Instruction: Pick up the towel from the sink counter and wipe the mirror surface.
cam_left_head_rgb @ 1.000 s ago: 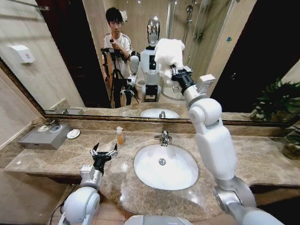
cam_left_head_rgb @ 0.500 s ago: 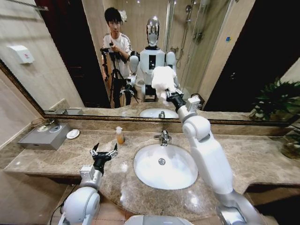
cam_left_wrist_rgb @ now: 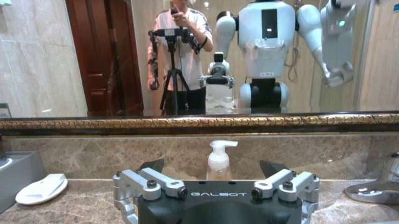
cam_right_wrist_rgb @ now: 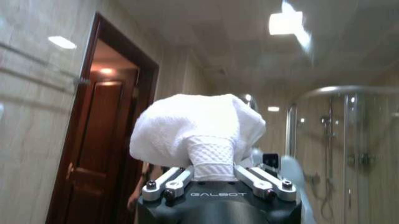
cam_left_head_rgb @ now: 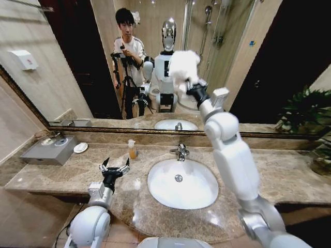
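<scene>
Pickup is complete: the right gripper has its jaws pinching the towel, raised against the mirror above the tap. Wiping is judged underway; most glass remains. The left gripper hovers over the surface, jaws spread. Actual cloth-to-glass contact cannot be confirmed.

The right arm reaches up and forward, its right gripper clamped on a cloth. The left gripper hovers low, fingers spread.
</scene>
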Robot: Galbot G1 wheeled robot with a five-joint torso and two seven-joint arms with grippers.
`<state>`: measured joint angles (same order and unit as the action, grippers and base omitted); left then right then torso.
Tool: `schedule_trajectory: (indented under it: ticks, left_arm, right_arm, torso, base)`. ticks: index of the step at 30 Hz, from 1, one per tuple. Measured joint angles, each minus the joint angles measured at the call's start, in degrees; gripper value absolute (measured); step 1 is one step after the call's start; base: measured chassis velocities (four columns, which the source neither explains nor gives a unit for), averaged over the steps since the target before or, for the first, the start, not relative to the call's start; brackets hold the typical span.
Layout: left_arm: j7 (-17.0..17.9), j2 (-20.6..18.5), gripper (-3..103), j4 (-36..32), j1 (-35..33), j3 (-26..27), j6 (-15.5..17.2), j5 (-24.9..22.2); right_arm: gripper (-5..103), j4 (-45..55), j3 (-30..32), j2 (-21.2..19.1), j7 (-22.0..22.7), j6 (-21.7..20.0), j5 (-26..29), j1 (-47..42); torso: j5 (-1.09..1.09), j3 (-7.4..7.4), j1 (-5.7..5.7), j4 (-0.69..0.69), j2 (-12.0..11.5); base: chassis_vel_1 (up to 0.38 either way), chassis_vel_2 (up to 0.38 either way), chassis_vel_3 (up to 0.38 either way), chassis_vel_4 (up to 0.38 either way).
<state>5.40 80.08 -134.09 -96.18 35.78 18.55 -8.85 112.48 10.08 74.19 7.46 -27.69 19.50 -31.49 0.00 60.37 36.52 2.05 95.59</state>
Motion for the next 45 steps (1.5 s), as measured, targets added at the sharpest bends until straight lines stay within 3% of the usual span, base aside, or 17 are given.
schedule_trajectory:
  ticks: [6,14,19,30,45]
  left_arm:
    - [0.00,0.00,100,0.00,0.00,0.00,0.00,0.00]
    - [0.00,0.00,100,0.00,0.00,0.00,0.00,0.00]
    - [0.00,0.00,100,0.00,0.00,0.00,0.00,0.00]
    - [0.00,0.00,100,0.00,0.00,0.00,0.00,0.00]
    - [0.00,0.00,100,0.00,0.00,0.00,0.00,0.00]
  right_arm:
    - [12,0.67,-0.02,-0.16,-1.00,0.84,-1.57,-2.91]
    - [12,-1.14,0.00,2.58,1.02,0.17,-1.02,7.32]
    - [12,-0.52,0.01,2.78,1.20,-0.25,-0.49,7.62]
    - [12,0.52,-2.11,0.95,-0.30,2.59,-2.29,-5.08]
    - [12,-0.07,-0.03,0.51,2.28,0.10,3.56,9.38]
  torso:
    - [0.00,0.00,0.00,-0.01,0.00]
    - [-0.02,0.00,0.01,0.03,0.00]
    - [-0.02,0.00,0.01,0.03,0.00]
    - [0.00,0.00,0.00,0.00,0.00]
    - [-0.02,0.00,0.00,0.01,0.00]
  base:
    - [0.000,0.000,0.000,0.000]
    - [0.000,0.000,0.000,0.000]
    - [0.000,0.000,0.000,0.000]
    - [0.000,0.000,0.000,0.000]
    - [0.000,0.000,0.000,0.000]
